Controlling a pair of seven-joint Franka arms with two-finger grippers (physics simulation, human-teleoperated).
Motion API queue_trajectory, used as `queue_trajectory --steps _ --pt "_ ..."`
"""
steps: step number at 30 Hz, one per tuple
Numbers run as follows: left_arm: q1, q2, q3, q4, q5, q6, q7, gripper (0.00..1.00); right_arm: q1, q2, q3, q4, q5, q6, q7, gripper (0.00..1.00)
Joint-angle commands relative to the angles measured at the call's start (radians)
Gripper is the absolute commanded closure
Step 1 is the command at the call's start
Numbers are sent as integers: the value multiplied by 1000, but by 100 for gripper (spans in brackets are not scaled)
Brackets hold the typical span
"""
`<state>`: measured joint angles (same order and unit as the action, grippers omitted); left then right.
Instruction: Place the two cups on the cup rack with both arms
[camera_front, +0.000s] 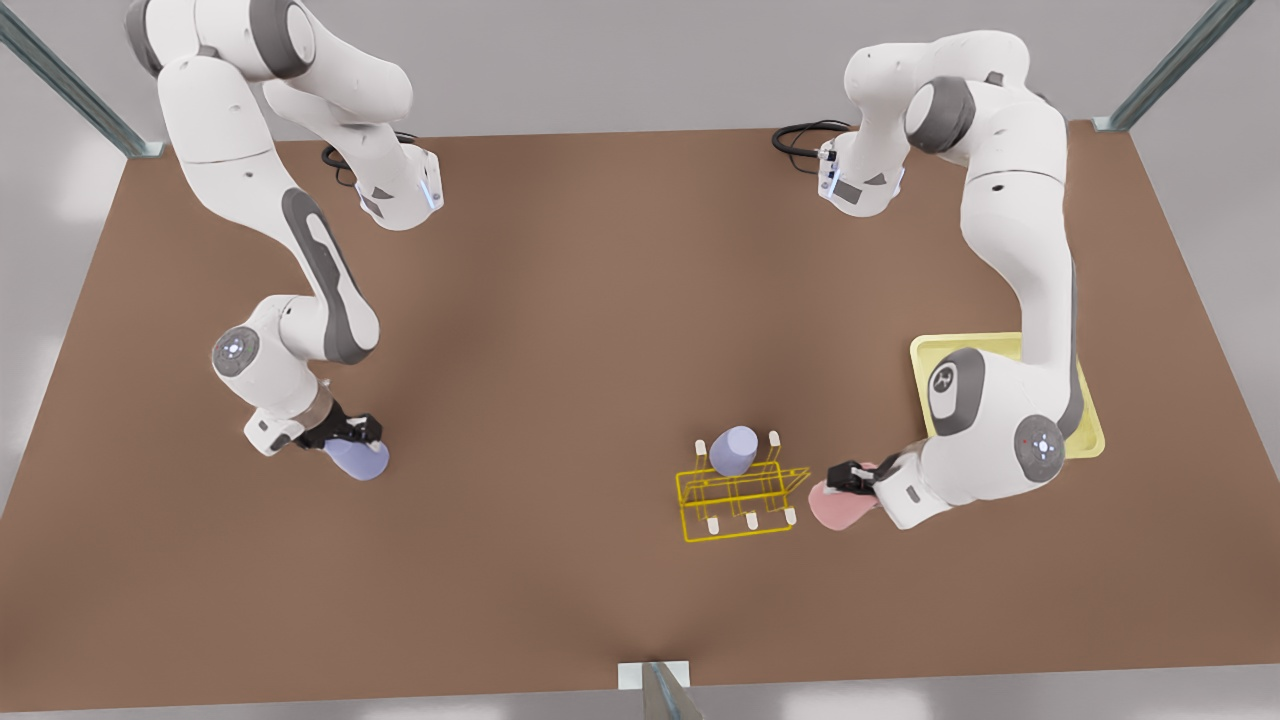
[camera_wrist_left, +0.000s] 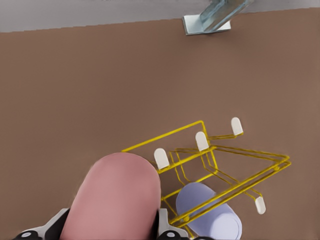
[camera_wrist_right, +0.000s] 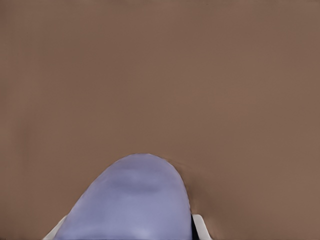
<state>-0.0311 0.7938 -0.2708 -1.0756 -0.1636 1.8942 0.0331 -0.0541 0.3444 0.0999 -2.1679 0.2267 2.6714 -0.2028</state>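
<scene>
Front view, L claw (camera_front: 851, 479) half-hides pink cup (camera_front: 836, 506)

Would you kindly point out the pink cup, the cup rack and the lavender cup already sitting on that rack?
pink cup (camera_wrist_left: 117, 195), left wrist view, its side wall.
cup rack (camera_front: 690, 492), front view, its yellow wire frame.
lavender cup on the rack (camera_front: 733, 451), front view, its side.

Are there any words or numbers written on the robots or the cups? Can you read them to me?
No readable words or numbers anywhere.
The arm over the pale yellow tray bears a small round emblem, a sign, not letters.
The pink cup in the left gripper, the lavender cup in the right gripper, the other lavender cup on the yellow cup rack and the brown table are plain.
</scene>
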Motion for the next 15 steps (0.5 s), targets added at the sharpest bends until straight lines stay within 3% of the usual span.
queue_trajectory --steps 1,4,8,10,15 --pt "-10 18 -1 22 -65 155 -667 14 2 -8 53 17 120 -36 25 17" --pt "-26 27 -1 40 -65 169 -670 14 28 -2 112 97 227 -107 34 17" --pt "-49 54 1 42 -60 177 -665 14 140 59 112 253 364 -173 36 17" --pt "-49 53 1 39 -34 54 -665 14 201 91 112 319 468 -174 34 17" --pt "-56 59 1 29 -27 14 -664 13 244 217 110 545 500 -220 36 18"
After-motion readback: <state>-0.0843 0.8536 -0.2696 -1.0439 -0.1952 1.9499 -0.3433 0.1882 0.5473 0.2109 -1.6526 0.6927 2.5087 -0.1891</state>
